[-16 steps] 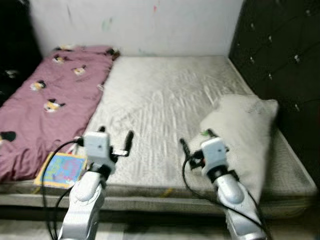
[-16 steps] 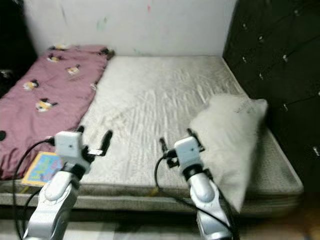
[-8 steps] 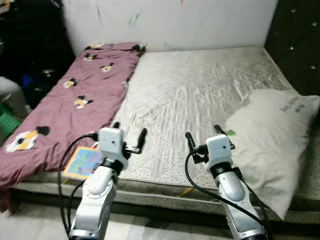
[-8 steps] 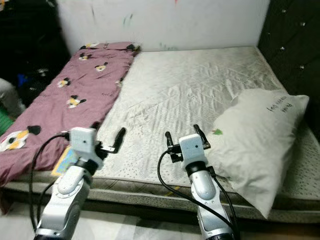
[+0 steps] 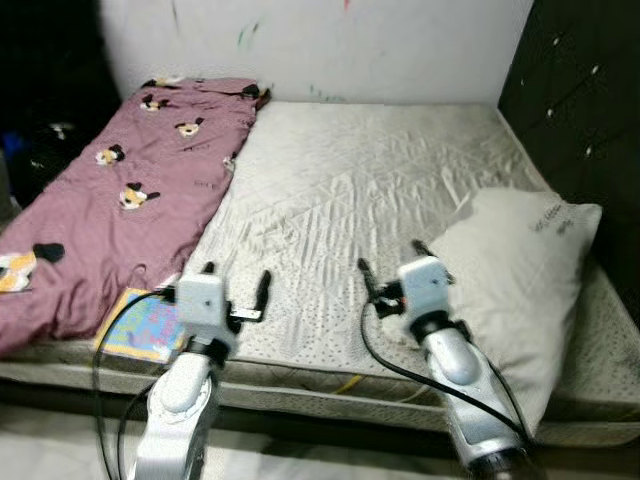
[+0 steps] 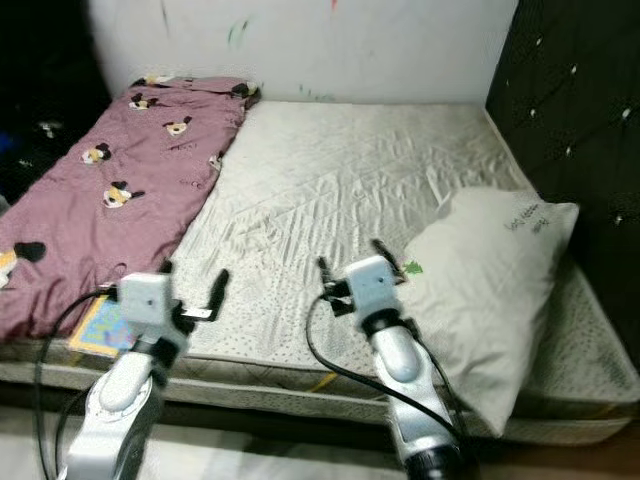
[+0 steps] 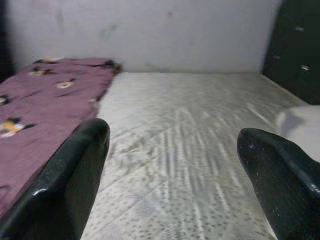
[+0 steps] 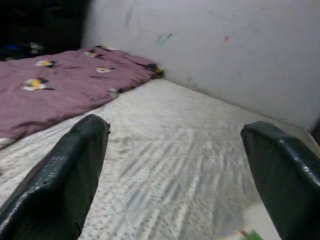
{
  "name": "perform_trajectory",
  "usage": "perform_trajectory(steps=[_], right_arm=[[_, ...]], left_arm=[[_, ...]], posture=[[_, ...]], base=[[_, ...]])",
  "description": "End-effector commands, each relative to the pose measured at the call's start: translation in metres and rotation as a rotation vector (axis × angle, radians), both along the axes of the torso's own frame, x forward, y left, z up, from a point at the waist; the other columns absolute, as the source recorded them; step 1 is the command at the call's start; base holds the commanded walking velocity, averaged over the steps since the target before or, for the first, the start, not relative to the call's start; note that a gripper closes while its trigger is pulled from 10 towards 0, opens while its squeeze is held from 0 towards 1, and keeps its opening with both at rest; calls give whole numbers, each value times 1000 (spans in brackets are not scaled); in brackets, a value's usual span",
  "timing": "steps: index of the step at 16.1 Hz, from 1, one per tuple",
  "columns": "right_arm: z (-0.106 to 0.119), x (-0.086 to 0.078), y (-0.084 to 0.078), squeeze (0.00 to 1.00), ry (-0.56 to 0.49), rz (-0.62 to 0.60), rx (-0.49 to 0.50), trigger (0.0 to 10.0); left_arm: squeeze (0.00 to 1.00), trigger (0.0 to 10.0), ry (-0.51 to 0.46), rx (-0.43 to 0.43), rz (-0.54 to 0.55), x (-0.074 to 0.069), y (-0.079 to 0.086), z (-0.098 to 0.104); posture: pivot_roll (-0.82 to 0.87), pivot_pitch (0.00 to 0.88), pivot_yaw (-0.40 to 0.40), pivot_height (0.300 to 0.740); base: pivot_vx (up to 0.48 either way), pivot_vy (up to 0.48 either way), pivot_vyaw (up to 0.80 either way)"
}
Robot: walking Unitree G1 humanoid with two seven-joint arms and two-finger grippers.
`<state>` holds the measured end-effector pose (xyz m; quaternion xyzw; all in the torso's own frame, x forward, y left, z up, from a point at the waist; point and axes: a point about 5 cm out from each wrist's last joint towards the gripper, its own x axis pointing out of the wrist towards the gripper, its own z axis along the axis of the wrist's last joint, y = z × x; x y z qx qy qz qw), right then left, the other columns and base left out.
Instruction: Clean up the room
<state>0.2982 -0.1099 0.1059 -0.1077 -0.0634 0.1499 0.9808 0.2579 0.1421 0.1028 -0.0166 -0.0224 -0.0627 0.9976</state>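
Two grippers, left gripper [image 5: 236, 289] and right gripper [image 5: 388, 268], are hovering spread and empty over the bed [image 5: 370, 170]. We are judging the pillow [image 5: 520, 270] soft and light, best pinched at its near corner.

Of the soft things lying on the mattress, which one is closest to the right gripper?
The white pillow, beside the right gripper near the dark headboard. The maroon blanket with cartoon prints lies on the opposite side, beyond the left gripper.

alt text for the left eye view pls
Two silver robot arms reach over the near edge of a bare grey mattress, the left tool and right tool both open and empty. A maroon blanket covers the left side, a white pillow lies right, and a colourful book sits near the left arm.
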Motion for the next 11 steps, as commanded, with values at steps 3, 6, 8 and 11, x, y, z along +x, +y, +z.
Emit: perform_trajectory(steps=[3,6,8,11], right_arm=[[6,3,19,0,-6,72,14,10000],[-1,-6,14,0,17,76,18,10000],[-2,-7,11,0,15,54,24,10000],[-4,-8,7,0,11,23,6,10000]], left_arm=[[0,10000,-20,1,71,-10,7,5],[0,10000,6,-11,63,-13,5,-1],[0,10000,12,-20,48,-11,3,-2],[0,10000,24,-8,2,-8,-5,-3]], posture=[[72,42,-58,740],[53,38,-54,740],[38,21,-32,740],[13,11,-8,740]], base=[[0,0,0],[0,0,0],[0,0,0],[0,0,0]])
